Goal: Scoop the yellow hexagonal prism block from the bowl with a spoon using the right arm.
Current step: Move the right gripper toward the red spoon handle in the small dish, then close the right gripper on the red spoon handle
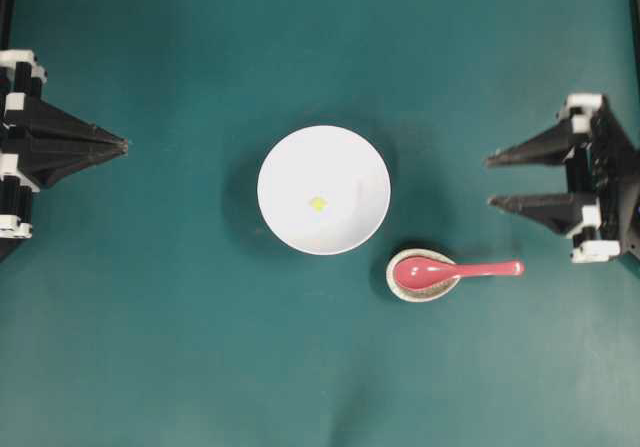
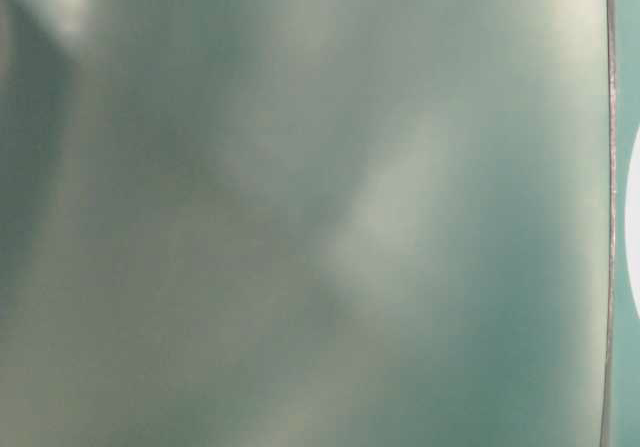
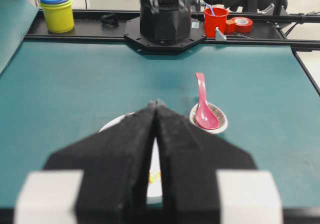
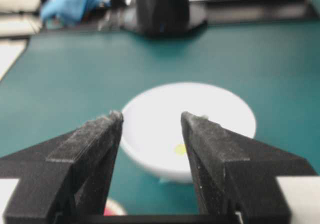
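Note:
The white bowl (image 1: 323,189) stands mid-table with the tiny yellow hexagonal prism block (image 1: 318,204) lying inside it. A pink-red spoon (image 1: 440,270) rests with its scoop in a small speckled dish (image 1: 400,289), handle pointing right. My right gripper (image 1: 490,179) is moving at the right edge, open and empty, well clear of the spoon. In the right wrist view the bowl (image 4: 165,108) and block (image 4: 179,148) show between the spread fingers (image 4: 205,134). At the left edge my left gripper (image 1: 124,145) is shut, holding nothing. The left wrist view shows the spoon (image 3: 203,103) beyond its tips (image 3: 156,104).
The teal mat (image 1: 160,347) covers the table. In the left wrist view a black arm base (image 3: 162,31), a yellow and blue cup stack (image 3: 58,11), a red cup (image 3: 215,21) and tape rolls line the far edge. The table-level view is a blur.

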Available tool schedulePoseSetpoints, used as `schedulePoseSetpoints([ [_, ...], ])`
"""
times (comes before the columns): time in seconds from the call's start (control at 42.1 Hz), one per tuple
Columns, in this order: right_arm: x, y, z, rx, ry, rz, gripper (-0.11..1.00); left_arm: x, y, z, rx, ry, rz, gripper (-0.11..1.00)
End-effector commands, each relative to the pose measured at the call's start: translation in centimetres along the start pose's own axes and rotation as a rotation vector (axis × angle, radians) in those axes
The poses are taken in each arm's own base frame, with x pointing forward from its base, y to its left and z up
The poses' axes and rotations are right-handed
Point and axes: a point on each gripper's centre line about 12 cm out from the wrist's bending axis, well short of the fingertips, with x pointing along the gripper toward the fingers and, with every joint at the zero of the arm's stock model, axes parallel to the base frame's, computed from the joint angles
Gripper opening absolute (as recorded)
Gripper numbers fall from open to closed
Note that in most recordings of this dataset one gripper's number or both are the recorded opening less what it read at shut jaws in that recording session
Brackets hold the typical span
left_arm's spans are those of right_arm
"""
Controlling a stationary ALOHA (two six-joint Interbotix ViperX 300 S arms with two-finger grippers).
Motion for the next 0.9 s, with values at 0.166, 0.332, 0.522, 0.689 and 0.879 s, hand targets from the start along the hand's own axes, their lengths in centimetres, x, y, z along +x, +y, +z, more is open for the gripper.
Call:
schedulePoseSetpoints([
  [0.166, -0.5, 1.2, -3.4, 0.063, -0.030, 0.057, 0.56, 0.2, 0.0, 0.4, 0.001, -0.008, 0.001, 0.00],
  [0.332, 0.0, 1.9, -5.8, 0.082, 0.015, 0.043, 0.56, 0.3, 0.0, 0.4, 0.000, -0.006, 0.001, 0.00],
  [0.522, 0.7, 3.0, -8.2, 0.074, 0.079, 0.024, 0.56, 0.3, 0.0, 0.3, 0.000, -0.003, 0.001, 0.00],
  [0.689, 0.5, 3.9, -9.5, 0.056, 0.095, 0.018, 0.56, 0.3, 0.0, 0.3, 0.000, -0.003, 0.001, 0.00],
  [0.879, 0.4, 4.5, -10.3, 0.043, 0.119, 0.020, 0.56, 0.3, 0.0, 0.3, 0.000, -0.003, 0.001, 0.00],
])
